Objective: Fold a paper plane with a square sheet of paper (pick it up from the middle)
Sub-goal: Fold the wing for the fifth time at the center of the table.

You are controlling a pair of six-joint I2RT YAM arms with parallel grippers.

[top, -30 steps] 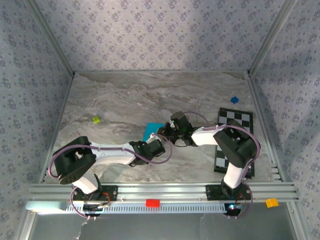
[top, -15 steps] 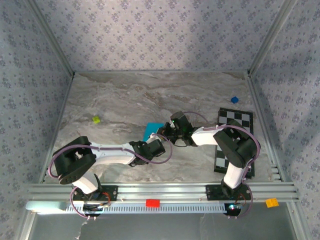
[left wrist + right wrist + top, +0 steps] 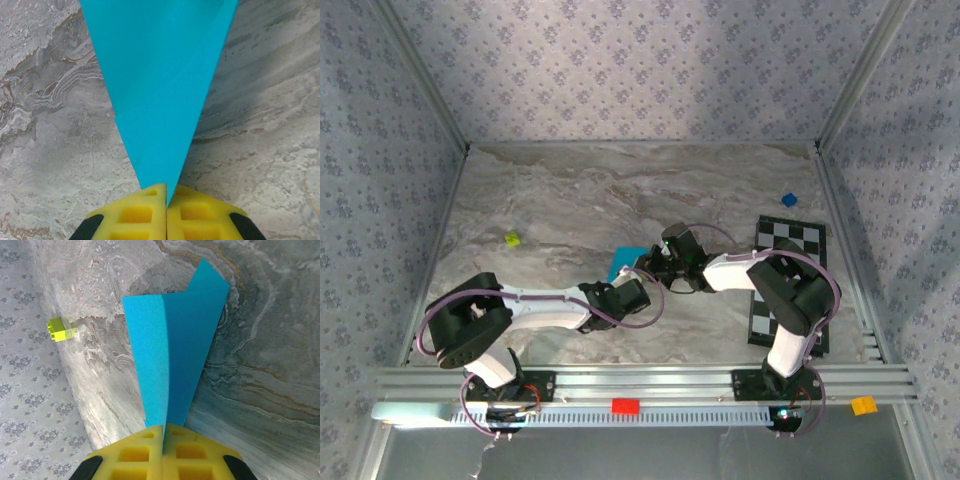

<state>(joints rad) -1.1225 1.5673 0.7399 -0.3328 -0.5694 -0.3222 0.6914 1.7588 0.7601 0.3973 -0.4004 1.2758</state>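
Left wrist view shows you the left claw pressed together on the narrow tip of the square sheet of paper, whose wide end is cut off. The right claw pinches another folded corner. From above, the sheet is over the middle of the table, partly hidden by both claws.

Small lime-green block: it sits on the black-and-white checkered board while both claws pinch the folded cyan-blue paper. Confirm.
No: the small lime-green block sits on the marble tabletop, far from the black-and-white checkered board, as the top external view shows. Left claw and right claw do pinch the folded cyan-blue paper.
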